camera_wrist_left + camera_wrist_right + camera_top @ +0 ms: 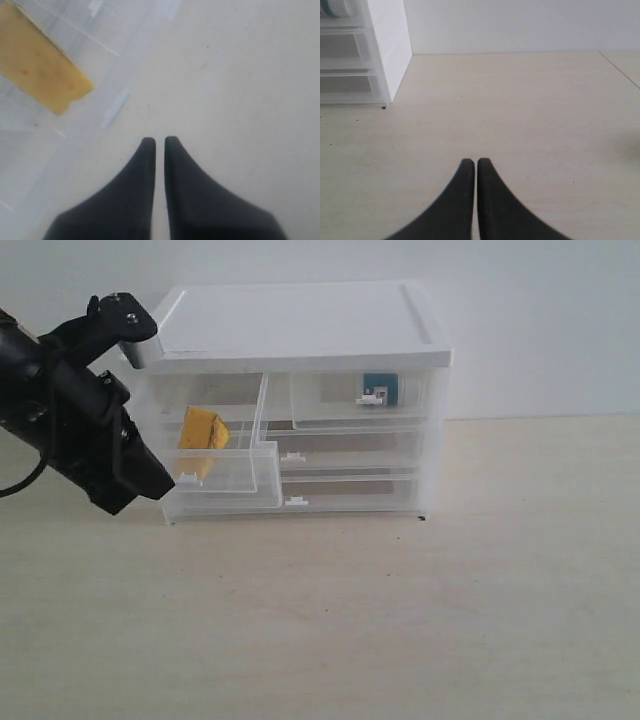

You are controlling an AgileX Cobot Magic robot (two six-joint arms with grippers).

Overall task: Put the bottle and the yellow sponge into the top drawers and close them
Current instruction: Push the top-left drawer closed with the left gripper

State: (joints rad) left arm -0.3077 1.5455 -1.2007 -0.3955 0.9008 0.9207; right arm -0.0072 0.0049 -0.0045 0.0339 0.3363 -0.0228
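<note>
The left top drawer [225,478] of a white-topped drawer unit [300,325] stands pulled out toward the camera, with the yellow sponge [203,430] lying tilted inside it near the middle of its width. The left gripper [160,142] hangs clenched on nothing, its black tips pressed nearly together just off the drawer's front, a little left of its middle. They are close to the small white clip handle [188,478] but apart from it. The right top drawer [335,405] sits pushed in flush with the unit's face, and the bottle [380,390] shows through its clear front, toward the right end. Beneath, two full-width drawers [350,445] are shut, their fronts set back behind the open drawer's leading edge. The right gripper [476,162], outside the exterior view, is likewise clenched and empty. It is held low over the pale wooden surface [420,620], well clear of the unit's right side wall. Broad bare surface spreads in front of the unit and off to its right, as far as the white backdrop.
</note>
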